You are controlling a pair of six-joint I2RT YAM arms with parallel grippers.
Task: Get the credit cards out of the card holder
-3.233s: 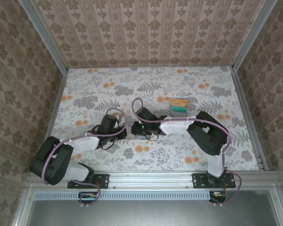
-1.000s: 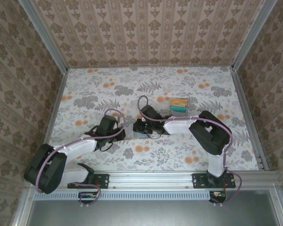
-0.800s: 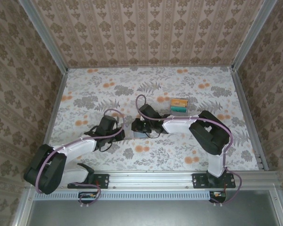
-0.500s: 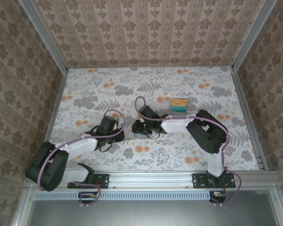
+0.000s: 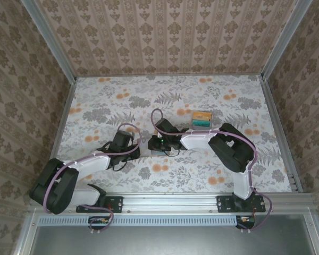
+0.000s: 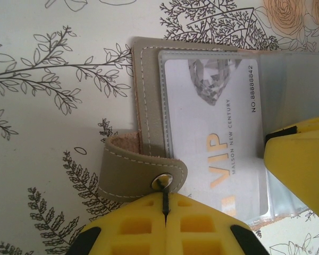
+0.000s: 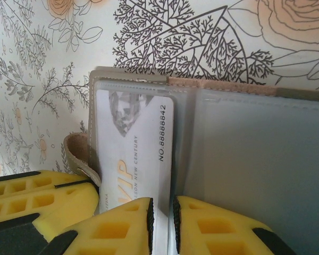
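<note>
Holding card holder (image 6: 149,95) by its strap: left gripper (image 6: 165,204), clamped. Right gripper (image 7: 162,212) nips near edge of credit card (image 7: 130,138); I judge it stiff, slick.

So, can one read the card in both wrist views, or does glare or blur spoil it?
Left wrist: the card is sharp and its print readable, with only a dull sheen on the sleeve. Right wrist: its number is sharp too, no glare. Top: even light, no hard shadows.
</note>
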